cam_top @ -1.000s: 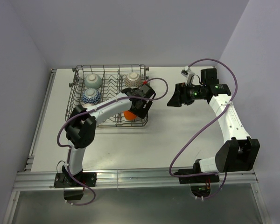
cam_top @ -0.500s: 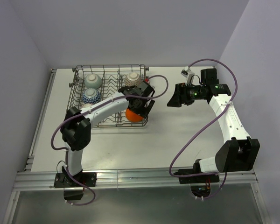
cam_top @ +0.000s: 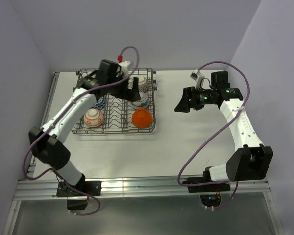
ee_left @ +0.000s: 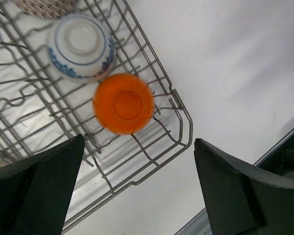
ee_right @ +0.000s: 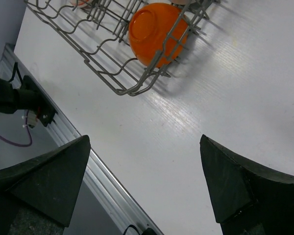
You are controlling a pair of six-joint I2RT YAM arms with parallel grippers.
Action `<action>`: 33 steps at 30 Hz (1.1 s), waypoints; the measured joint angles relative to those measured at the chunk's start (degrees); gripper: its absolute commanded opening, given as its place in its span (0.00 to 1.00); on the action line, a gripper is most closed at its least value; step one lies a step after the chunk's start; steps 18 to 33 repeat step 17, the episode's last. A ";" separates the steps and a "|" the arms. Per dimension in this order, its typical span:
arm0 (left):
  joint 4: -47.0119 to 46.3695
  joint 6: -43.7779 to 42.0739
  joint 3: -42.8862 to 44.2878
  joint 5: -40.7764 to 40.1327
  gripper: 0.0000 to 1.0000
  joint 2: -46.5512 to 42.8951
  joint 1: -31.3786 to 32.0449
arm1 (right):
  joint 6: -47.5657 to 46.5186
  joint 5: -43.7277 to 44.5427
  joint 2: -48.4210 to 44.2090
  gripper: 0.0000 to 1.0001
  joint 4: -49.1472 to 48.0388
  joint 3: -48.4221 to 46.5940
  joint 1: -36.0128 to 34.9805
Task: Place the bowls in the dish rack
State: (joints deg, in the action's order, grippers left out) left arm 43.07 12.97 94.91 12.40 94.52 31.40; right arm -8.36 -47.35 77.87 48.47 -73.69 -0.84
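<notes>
- Top external view: dish rack [cam_top: 115, 131] sits toward 10 o'clock on the worktop [cam_top: 186, 147]
- L tool [cam_top: 131, 92] hangs over the rack's 1 o'clock part; jaws wide apart, nothing between them
- R tool [cam_top: 181, 104] hovers at 3 o'clock of the rack, well apart from it; jaws spread, empty
- orange bowl [cam_top: 141, 118] in the rack's 5 o'clock corner, foot ring up; blue-white bowl [ee_left: 81, 46] just beside it at 12 o'clock, also foot up
- red-orange patterned bowl [cam_top: 94, 117] near the rack's 7 o'clock corner
- pale bowl [cam_top: 142, 81] at the rack's 1 o'clock edge, partly hidden by L tool; pattern unclear
</notes>
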 measured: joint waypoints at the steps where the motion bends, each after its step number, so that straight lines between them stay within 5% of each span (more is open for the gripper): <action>1: -0.66 -0.02 -0.24 2.40 1.00 -1.14 -2.40 | 0.04 0.13 -0.04 1.00 0.00 -0.17 0.00; 12: -3.54 -1.73 -11.28 15.26 1.00 -15.37 -22.03 | 1.90 0.98 -0.09 1.00 -1.86 -0.61 0.00; 17: -3.50 -1.77 -19.26 16.22 1.00 -20.87 -23.56 | 2.56 0.96 -0.66 1.00 -3.04 0.94 0.00; 33: -3.50 -1.77 -19.26 16.22 1.00 -20.87 -23.56 | 2.56 0.96 -0.66 1.00 -3.04 0.94 0.00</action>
